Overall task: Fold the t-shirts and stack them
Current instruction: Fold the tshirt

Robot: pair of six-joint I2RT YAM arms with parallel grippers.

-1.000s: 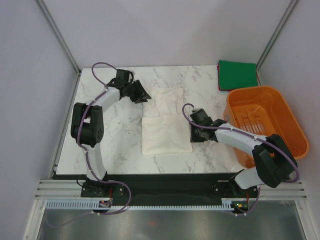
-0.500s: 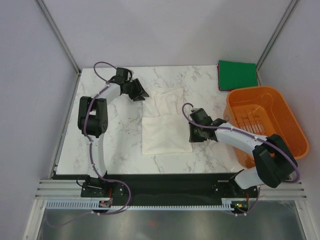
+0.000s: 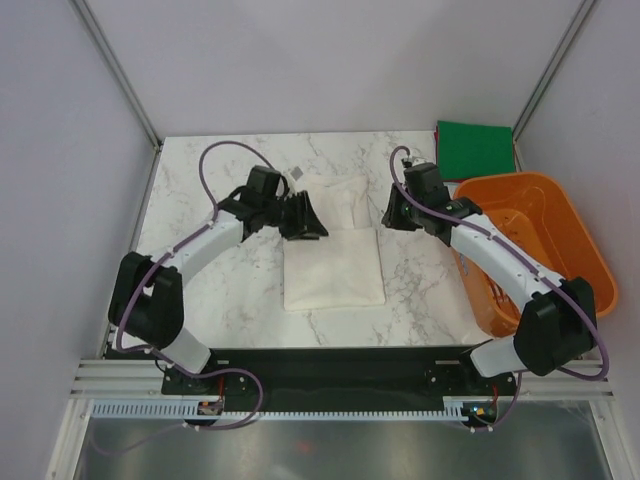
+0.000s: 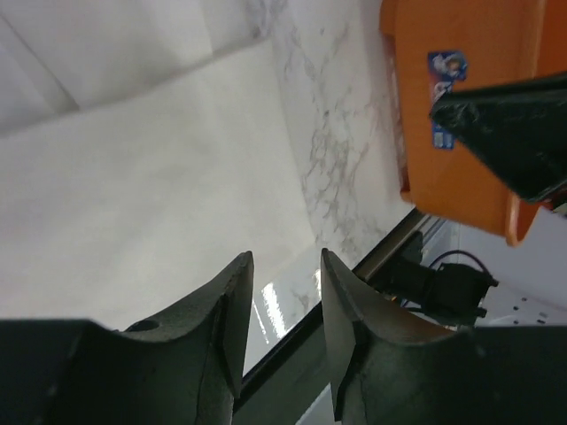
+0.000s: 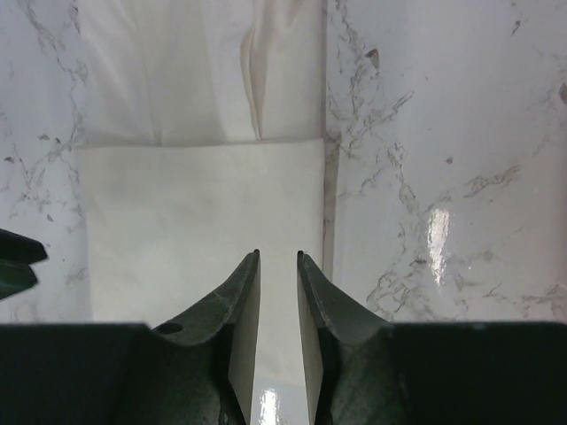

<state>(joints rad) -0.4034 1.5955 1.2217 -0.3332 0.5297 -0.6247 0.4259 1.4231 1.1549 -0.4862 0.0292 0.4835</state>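
Observation:
The white t-shirt lies partly folded mid-table, a wide lower panel with a narrower part behind it; no red print shows. It also shows in the left wrist view and the right wrist view. The dark green t-shirt lies folded square at the far right corner. My left gripper is open and empty above the white shirt's left edge, its jaws apart. My right gripper is open and empty beside the shirt's far right edge, its jaws narrowly apart over the cloth.
The orange slatted basket stands at the table's right edge, under my right arm; it also shows in the left wrist view. Bare marble table lies left of the shirt. Grey walls enclose the table.
My left gripper has swung from the far left of the shirt down to its left edge. My right gripper has moved from the lower panel's right edge up to the far right. The shirt has not moved.

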